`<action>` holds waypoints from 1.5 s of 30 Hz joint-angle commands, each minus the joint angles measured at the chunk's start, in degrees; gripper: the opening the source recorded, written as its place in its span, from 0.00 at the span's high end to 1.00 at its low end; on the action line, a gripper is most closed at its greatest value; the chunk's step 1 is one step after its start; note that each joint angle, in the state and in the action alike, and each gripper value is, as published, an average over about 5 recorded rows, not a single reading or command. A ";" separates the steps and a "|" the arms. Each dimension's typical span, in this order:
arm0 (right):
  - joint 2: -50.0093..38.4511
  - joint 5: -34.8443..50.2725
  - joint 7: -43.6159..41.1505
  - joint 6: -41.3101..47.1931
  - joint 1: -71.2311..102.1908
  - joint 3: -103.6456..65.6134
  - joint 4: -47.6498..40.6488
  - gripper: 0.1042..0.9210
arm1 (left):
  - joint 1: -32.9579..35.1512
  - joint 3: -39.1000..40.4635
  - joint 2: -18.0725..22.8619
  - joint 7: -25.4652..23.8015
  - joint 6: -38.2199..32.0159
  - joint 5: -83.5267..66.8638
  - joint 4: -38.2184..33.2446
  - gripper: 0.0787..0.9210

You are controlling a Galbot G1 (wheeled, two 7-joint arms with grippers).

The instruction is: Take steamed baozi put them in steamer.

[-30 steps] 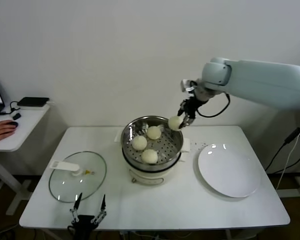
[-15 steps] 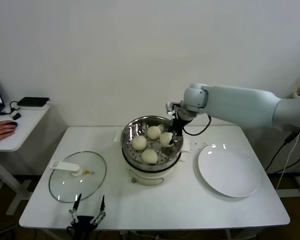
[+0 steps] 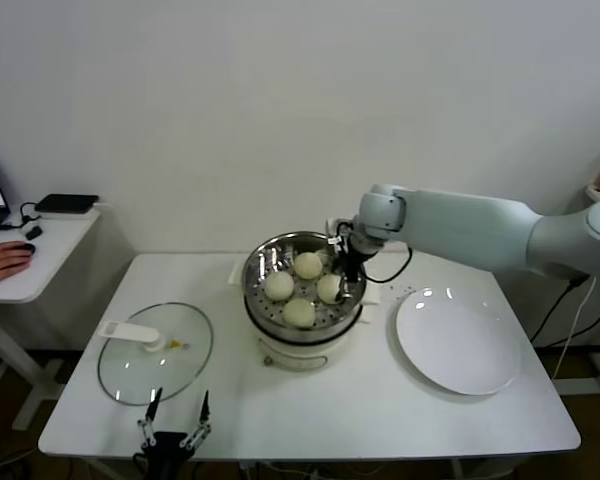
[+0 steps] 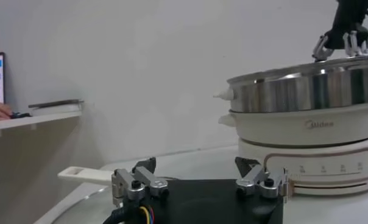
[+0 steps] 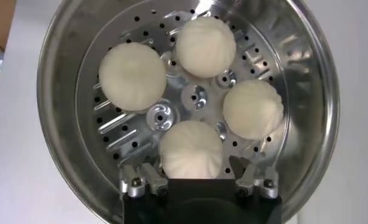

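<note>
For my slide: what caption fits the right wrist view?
Open right end effector above four cream-white round baozi on the shiny steel steamer's perforated tray.

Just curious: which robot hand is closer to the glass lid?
Left. The left hand hovers at the glass lid's near edge; the right hand is over the steamer.

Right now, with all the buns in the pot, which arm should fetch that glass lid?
Probably the left. The left gripper waits open at the table's near edge, just in front of the glass lid. The right gripper is open over the steamer.
</note>
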State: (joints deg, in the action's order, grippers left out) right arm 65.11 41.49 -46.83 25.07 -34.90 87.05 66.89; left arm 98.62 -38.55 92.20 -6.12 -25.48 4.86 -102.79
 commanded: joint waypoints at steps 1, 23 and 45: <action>-3.02 10.40 -3.12 -1.05 -12.11 4.94 3.11 0.14 | 0.13 -0.14 0.67 -0.07 0.08 0.07 -0.40 0.12; -38.10 -1.78 40.06 -12.70 50.83 -62.68 34.39 0.12 | -0.24 -1.20 0.76 -0.80 0.82 0.09 -1.30 0.12; -7.22 -10.93 39.04 -44.93 128.07 -119.99 41.55 0.12 | 0.98 -0.70 1.49 -0.53 0.32 1.85 -1.48 0.12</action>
State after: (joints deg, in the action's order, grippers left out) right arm 43.89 34.45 -8.34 -5.97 55.35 -8.88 104.72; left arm 99.21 -39.30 92.20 -6.75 -24.98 6.22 -104.28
